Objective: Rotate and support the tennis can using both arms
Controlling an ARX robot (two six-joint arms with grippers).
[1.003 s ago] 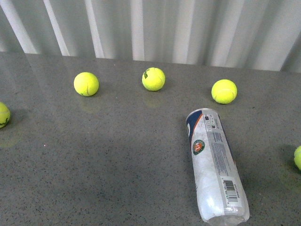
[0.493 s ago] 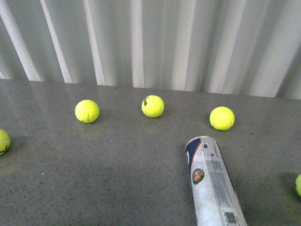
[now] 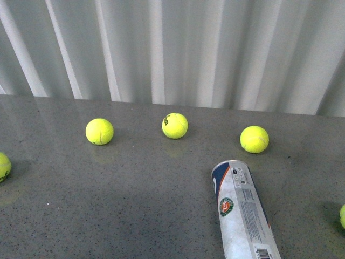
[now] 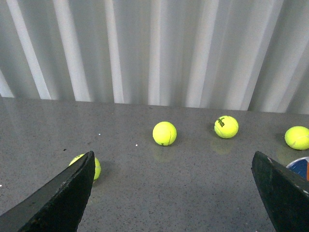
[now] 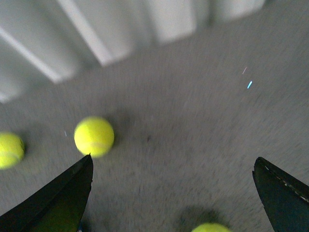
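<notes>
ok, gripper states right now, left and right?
Left gripper: open, holding nothing.
Right gripper: open, holding nothing.

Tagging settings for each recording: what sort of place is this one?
Probably a staged lab bench, not a court: a speckled grey tabletop, a ribbed white backdrop, and tennis balls spaced around a lying tennis can.

Lab-like bench: grey speckled tabletop [image 3: 108, 216], white wall [image 3: 178, 48] (corrugated panels).

Tennis can [image 3: 242, 213] lying on table [image 3: 108, 205] at near right, three balls [image 3: 175, 125] in a row behind it
</notes>
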